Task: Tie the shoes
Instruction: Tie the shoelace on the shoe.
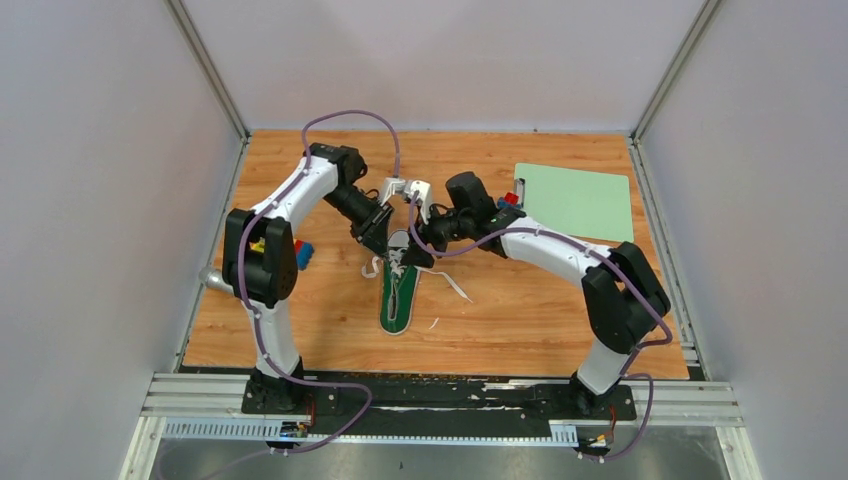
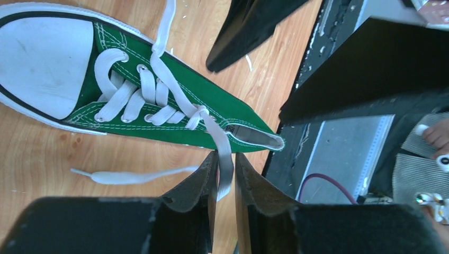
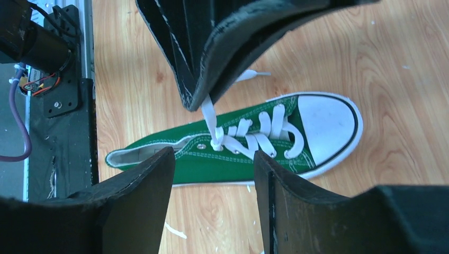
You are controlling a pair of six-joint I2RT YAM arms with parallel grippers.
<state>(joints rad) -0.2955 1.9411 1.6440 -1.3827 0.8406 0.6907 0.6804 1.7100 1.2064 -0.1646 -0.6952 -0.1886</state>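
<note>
So my left claw (image 2: 225, 182) is pinched on a white lace (image 2: 219, 143) coming up off the green shoe (image 1: 398, 285), which sits mid-table on the wood. My right claw (image 3: 214, 174) hangs wide open above the shoe, gripping nothing.

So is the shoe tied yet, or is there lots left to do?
Not yet. Done: the laces are threaded up the green shoe and crossed in a first knot near the top eyelets. In hand: the left gripper pinches one lace; the right gripper is open above the shoe, holding nothing. Left: no bow or loops show, and the other lace lies loose on the table.
</note>
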